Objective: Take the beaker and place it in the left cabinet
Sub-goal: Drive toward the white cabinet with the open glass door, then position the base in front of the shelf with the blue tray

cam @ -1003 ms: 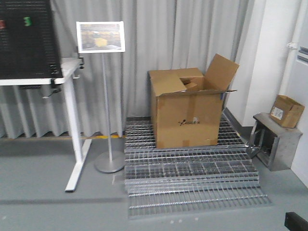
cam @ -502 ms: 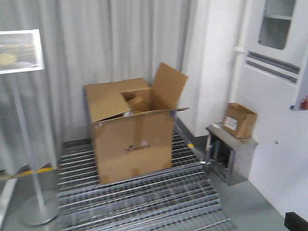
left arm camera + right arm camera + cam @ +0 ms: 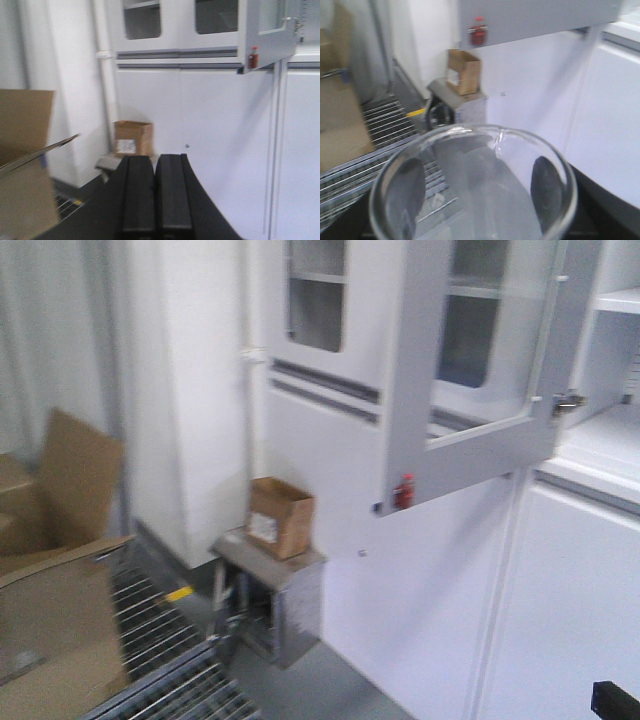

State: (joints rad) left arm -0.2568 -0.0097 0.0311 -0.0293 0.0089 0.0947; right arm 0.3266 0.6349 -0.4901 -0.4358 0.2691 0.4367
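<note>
View swung right onto cabinet [image 3: 430, 580]; only wrist views show right pincer [image 3: 476, 192] clamping beaker [image 3: 470, 170], left pincer [image 3: 154, 165] together

A big cardboard box [image 3: 45, 620] sits at the left on floor grating [image 3: 155, 625]. Right of it a small box [image 3: 280, 517] rests on a metal stand [image 3: 292, 605], against the cabinet [image 3: 420, 630] front. The cabinet's open door [image 3: 412, 390] hangs above and right of that small box.

- Beaker [image 3: 470, 187]: clear, smooth, glossy glass.
- Cabinet [image 3: 420, 580]: smooth pale painted metal, glass door panes.
- Small box [image 3: 280, 517]: matt brown cardboard.
- Floor grating [image 3: 380, 120]: bare grey metal.
</note>
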